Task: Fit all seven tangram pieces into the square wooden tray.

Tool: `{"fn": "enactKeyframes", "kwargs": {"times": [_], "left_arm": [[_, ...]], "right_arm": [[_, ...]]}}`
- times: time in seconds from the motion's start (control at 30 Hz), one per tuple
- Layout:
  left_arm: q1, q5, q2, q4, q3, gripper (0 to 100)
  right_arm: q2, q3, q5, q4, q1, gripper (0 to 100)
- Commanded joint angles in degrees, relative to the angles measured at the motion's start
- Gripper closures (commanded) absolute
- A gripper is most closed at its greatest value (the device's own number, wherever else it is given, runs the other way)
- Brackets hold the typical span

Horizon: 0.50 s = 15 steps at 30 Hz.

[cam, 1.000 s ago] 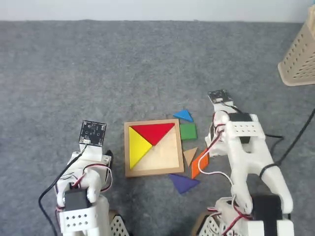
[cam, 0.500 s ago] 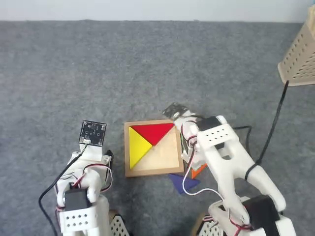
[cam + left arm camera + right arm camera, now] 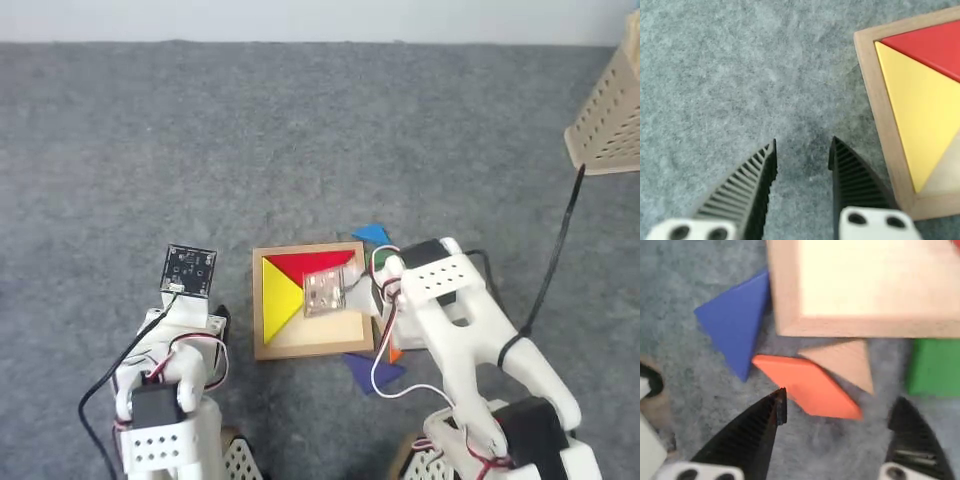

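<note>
1. High view: the tray (image 3: 258, 300) lies on the grey carpet between the two arms. A red triangle (image 3: 300, 264) and a yellow triangle (image 3: 279, 296) are seated in it, and the rest of the floor is bare wood.
   - Five pieces are not yet in.
   - The right arm (image 3: 455, 300) leans over the tray's right edge and covers most of the loose pieces beside it.
   - Judging from here, that cover is a hazard. A bad closing would be hard to notice from above.

2. Left wrist view: the left gripper (image 3: 804, 146) hangs over bare carpet just beside the tray's corner, fingers partly spread and holding nothing.
   - Should this arm swing toward the tray, a finger would likely catch the rim. That would slide the whole tray and shift the target for the other arm.

3. Right wrist view: the right gripper (image 3: 840, 402) is spread wide and empty, and it straddles the orange parallelogram (image 3: 810, 387).
   - This piece lies just outside the tray, touching the tan triangle (image 3: 845, 362) and just beside the indigo triangle (image 3: 737, 320). The green square (image 3: 935, 367) is near the far finger.
   - The parallelogram is thin and flat on pile, so the toothed fingers may skate over it or tip it up on closing.
   - They may also drag the tan triangle along, or knock the tray rim and jolt the seated triangles.
</note>
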Motion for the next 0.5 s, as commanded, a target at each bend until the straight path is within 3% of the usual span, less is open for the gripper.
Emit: {"fn": "enactKeyframes", "kwargs": {"times": [0.0, 0.23, 0.47], "left_arm": [[0.09, -0.26, -0.35, 0.26, -0.66, 83], [0.09, -0.26, -0.35, 0.26, -0.66, 83], [0.09, -0.26, -0.35, 0.26, -0.66, 83]], "right_arm": [[-2.42, 1.58, 5.54, 0.48, -0.31, 68.3], [-2.33, 2.9, 6.15, 0.4, -0.31, 69.1], [-2.33, 9.14, 4.66, -5.93, 0.13, 72.4]]}}
